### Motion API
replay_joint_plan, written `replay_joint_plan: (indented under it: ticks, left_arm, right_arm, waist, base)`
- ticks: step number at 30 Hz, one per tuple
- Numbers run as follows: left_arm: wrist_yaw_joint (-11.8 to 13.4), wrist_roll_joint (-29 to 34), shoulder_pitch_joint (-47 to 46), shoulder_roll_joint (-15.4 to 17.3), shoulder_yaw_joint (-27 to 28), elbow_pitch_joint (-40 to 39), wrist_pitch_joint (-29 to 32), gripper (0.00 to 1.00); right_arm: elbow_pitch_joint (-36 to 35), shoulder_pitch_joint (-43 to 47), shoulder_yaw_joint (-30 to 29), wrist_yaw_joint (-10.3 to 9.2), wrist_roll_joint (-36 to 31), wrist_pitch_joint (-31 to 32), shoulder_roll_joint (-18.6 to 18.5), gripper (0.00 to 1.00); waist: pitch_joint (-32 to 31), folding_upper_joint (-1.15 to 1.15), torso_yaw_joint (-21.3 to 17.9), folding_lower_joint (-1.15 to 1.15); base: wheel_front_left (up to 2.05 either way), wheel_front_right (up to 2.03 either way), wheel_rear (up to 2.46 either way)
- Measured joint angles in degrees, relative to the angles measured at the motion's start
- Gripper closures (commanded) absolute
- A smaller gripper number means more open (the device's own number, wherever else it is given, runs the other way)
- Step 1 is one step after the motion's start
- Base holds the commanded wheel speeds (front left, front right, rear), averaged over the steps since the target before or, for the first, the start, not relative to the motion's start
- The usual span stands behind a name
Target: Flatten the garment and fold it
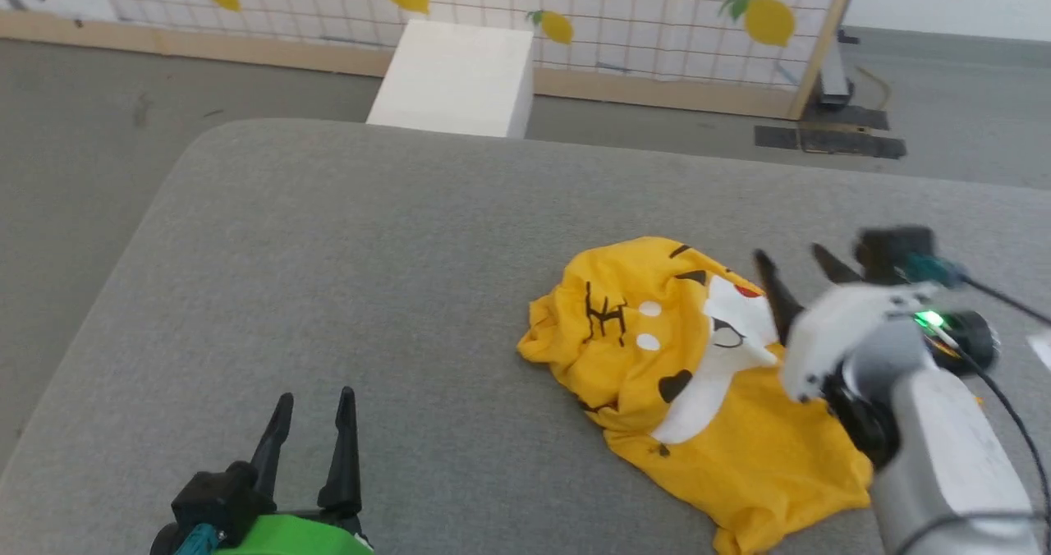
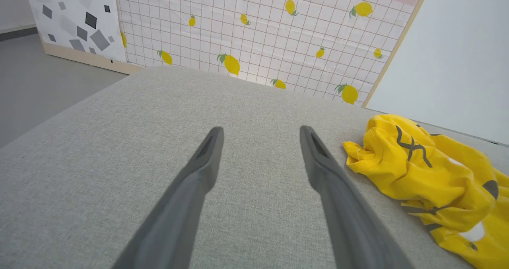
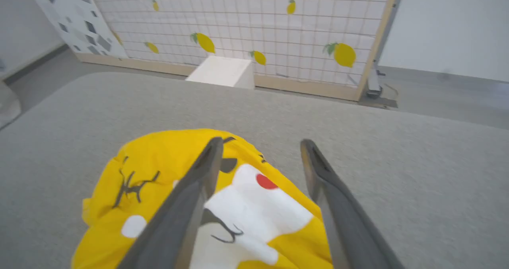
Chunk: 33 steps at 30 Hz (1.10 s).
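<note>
The right gripper [image 1: 788,253] hung wide open and empty over the crumpled garment [image 1: 640,350]; pinching a hem and spreading it outward seemed best.

Left gripper [image 1: 315,396]: two long dark tapered fingers [image 1: 343,448], black base, bright green cover [image 1: 287,536], teal fitting [image 1: 197,543]. Right gripper [image 1: 789,253]: same dark fingers, white shell [image 1: 829,333], grey forearm [image 1: 944,440], green light [image 1: 929,319], black cables [image 1: 1006,299], black camera block [image 1: 895,251].
</note>
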Motion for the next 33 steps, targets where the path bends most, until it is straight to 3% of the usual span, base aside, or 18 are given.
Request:
replay_joint_plan:
  ticks: [5, 9, 13, 18, 23, 31, 32, 33]
  left_arm:
    - [0.0, 0.2, 0.7, 0.0, 0.8, -0.5, 0.0, 0.0]
    - [-0.1, 0.3, 0.6, 0.1, 0.9, -0.7, 0.0, 0.0]
    - [-0.2, 0.3, 0.2, 0.1, 0.9, -0.6, 0.0, 0.0]
    - [-0.5, 0.2, -1.6, 0.1, 0.3, 0.1, 0.0, 0.0]
    - [-0.6, -0.3, -2.4, 0.1, 0.3, 1.1, 0.0, 0.0]
    - [-0.6, -0.7, -3.6, 0.1, 0.1, 2.3, 0.0, 0.0]
    - [-0.7, -0.8, -3.8, 0.1, 0.0, 2.4, 0.0, 0.0]
    - [-0.7, -0.8, -3.9, 0.1, 0.0, 2.4, 0.0, 0.0]
  right_arm:
    - [-11.2, 11.6, -3.7, 0.0, -2.8, 0.5, 0.8, 0.0]
    - [-15.3, 16.4, 1.1, 0.0, -2.4, 4.1, 1.1, 0.0]
    - [-17.3, 15.3, 5.3, 0.0, -3.4, 7.7, 1.4, 0.0]
    - [-15.5, 10.6, 9.1, 0.0, -6.0, 17.0, 1.0, 0.0]
    - [-11.8, 7.3, 14.4, 0.02, -5.6, 27.4, -2.7, 0.0]
    - [-3.2, 2.1, 18.9, 0.01, -5.2, 30.8, -5.0, 0.0]
    - [-2.2, 1.4, 19.2, 0.01, -5.0, 30.9, -5.2, 0.1]
    - [-1.4, 0.6, 19.7, 0.01, -4.9, 30.8, -5.4, 0.64]
  waist:
    - [0.2, 0.0, -2.6, 0.0]
    - [1.4, 0.0, -4.2, 0.0]
    - [3.1, 0.0, -5.0, 0.0]
    - [4.8, 0.0, -4.7, 0.0]
    - [5.6, 0.0, -2.4, 0.0]
    - [6.8, 0.0, 1.4, 0.0]
    - [7.0, 0.0, 1.9, 0.0]
    - [7.1, 0.0, 2.3, 0.0]
  base:
    - [0.0, 0.0, 0.0]
    - [0.0, 0.0, 0.0]
    - [0.0, 0.0, 0.0]
    - [0.0, 0.0, 0.0]
    - [0.0, 0.0, 0.0]
    - [0.0, 0.0, 0.0]
    - [0.0, 0.0, 0.0]
    - [0.0, 0.0, 0.0]
